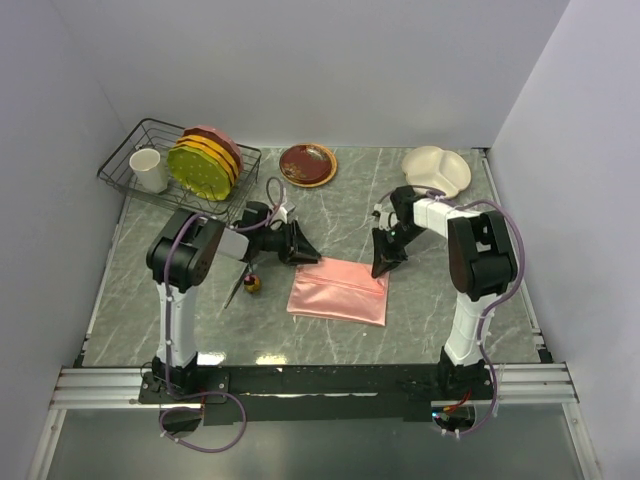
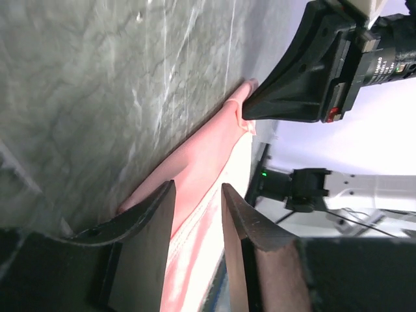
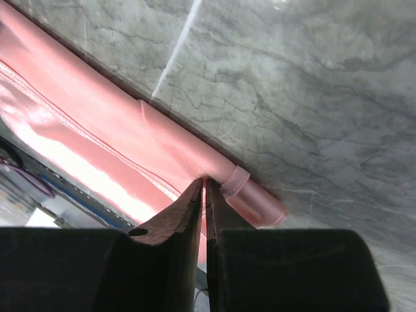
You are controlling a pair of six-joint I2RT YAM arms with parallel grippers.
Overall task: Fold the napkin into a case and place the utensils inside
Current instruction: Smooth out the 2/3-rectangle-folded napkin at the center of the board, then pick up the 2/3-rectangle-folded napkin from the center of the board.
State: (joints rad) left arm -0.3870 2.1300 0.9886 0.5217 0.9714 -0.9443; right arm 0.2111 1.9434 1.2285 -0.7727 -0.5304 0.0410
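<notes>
Pink napkin (image 1: 338, 291) seems pinched by right gripper (image 3: 203, 186); left gripper (image 2: 197, 188) stands unclenched.

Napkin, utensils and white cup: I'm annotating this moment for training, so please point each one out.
napkin (image 1: 338, 291): top external view, middle of the folded pink cloth.
utensils (image 1: 251, 284): top external view, on the gold-coloured head.
white cup (image 1: 148, 170): top external view, on its side wall.

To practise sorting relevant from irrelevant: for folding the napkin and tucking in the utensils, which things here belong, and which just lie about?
Belong: pink napkin; gold-headed utensils left of it.
Lying about: wire rack holding a white cup and stacked plates; brown plate; cream divided plate.
</notes>
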